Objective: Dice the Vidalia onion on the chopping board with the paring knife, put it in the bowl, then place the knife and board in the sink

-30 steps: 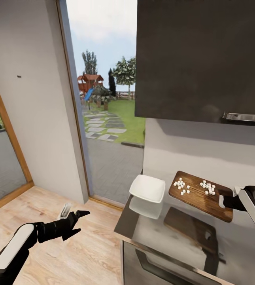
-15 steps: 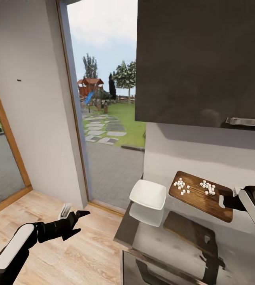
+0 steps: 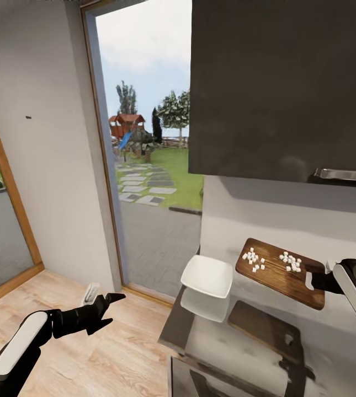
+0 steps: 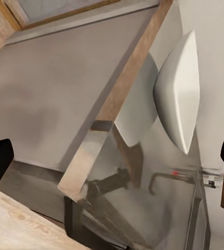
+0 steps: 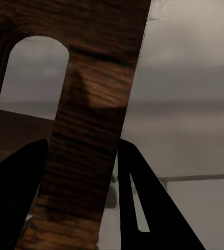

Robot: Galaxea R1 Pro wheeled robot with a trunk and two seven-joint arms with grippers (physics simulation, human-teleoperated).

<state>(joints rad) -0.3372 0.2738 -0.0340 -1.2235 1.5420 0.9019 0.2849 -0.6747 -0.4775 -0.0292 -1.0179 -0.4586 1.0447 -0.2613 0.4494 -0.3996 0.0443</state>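
Right gripper clamped on the handle end of the chopping board, board lifted above the countertop, diced onion scattered on it, bowl at its nine o'clock, left gripper empty, fingers apart over wooden floor.

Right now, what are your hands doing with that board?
Right hand shut on chopping board, held above countertop. Diced onion on it, bowl beside. Left hand open, holding nothing. Nothing blocking.

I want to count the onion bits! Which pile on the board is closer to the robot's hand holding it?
The pile nearer the right gripper; the other pile sits toward the chopping board's far end, by the bowl.
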